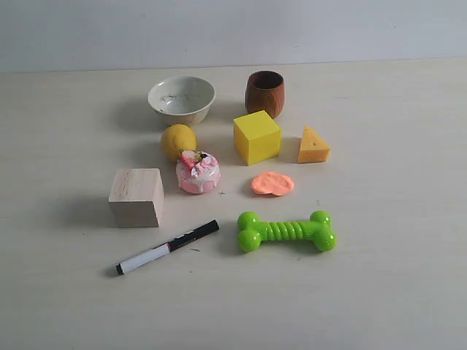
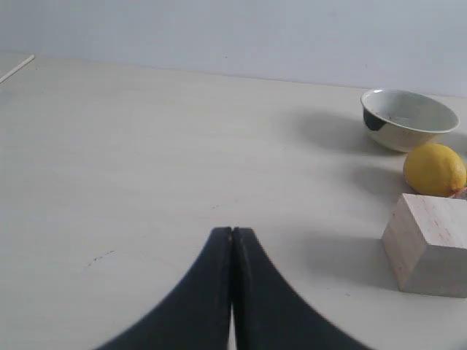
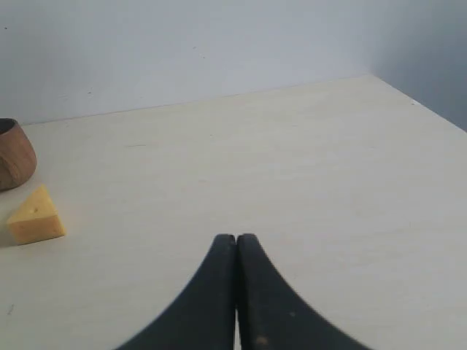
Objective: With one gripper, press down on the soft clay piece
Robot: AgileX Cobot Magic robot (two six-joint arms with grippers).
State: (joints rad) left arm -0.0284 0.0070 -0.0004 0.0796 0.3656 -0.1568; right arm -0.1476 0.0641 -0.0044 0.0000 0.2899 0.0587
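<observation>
The soft clay piece (image 1: 272,183) is a flat salmon-orange blob lying on the table between the yellow cube (image 1: 257,136) and the green bone toy (image 1: 286,231). Neither arm shows in the exterior view. In the left wrist view my left gripper (image 2: 232,232) is shut with nothing between its black fingers, hanging over bare table well short of the wooden block (image 2: 429,243). My right gripper (image 3: 236,238) is likewise shut on nothing, over bare table away from the cheese wedge (image 3: 35,216). The clay does not appear in either wrist view.
Around the clay stand a pink-and-white toy cake (image 1: 198,172), a lemon (image 1: 178,140), a white bowl (image 1: 182,98), a brown wooden cup (image 1: 265,92), a cheese wedge (image 1: 313,145), a wooden block (image 1: 136,197) and a marker pen (image 1: 167,247).
</observation>
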